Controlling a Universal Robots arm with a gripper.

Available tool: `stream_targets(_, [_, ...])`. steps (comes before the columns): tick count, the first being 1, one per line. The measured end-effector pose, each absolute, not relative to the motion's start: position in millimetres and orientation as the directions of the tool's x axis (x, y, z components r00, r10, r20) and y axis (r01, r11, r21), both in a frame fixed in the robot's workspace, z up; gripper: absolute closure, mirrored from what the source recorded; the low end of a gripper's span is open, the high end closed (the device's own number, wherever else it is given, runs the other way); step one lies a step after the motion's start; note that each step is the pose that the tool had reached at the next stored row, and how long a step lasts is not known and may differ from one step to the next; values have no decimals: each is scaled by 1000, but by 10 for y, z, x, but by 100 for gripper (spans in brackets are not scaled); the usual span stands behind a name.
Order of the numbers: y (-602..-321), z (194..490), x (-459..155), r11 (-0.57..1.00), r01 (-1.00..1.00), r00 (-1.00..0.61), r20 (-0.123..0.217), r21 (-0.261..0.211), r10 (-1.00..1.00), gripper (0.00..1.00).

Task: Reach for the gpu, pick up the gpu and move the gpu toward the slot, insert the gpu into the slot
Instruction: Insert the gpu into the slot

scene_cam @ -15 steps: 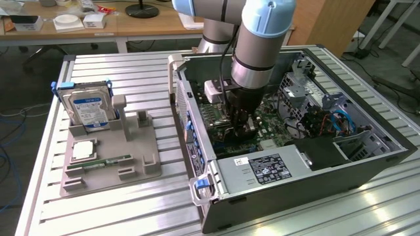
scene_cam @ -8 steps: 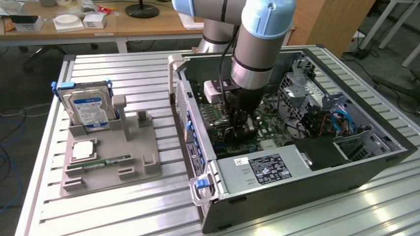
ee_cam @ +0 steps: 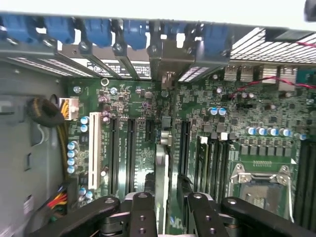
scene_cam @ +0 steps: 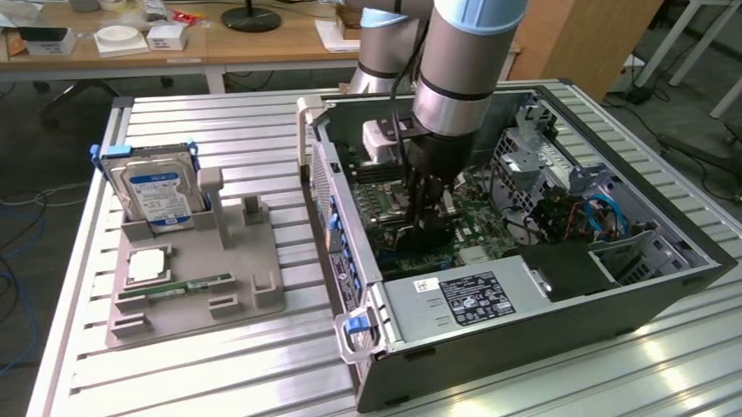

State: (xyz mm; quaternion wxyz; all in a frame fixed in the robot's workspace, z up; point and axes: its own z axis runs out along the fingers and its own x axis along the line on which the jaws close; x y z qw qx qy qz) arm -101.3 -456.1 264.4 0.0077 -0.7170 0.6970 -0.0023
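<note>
The thin gpu point(ee_cam: 161, 173) stands edge-on, upright on the motherboard point(ee_cam: 133, 106), between slightly parted fingers point(ee_cam: 143, 217).

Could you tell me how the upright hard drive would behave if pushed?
The hard drive looks like a rigid metal box, so probably stiff and heavy for its size. Standing on edge in the grey holder, it might tip if nudged.

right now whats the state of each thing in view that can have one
case: side open
gripper: down inside the case, at the gpu
gpu: upright on edge over the motherboard, seating unclear
white slot: empty
hard drive: standing in the holder
memory stick: standing on its long edge in the holder
</note>
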Motion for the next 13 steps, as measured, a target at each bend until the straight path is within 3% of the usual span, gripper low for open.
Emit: stream_targets(13, [-4561,2742,-1013,-28,-999,28,-7,-16,-1000,70])
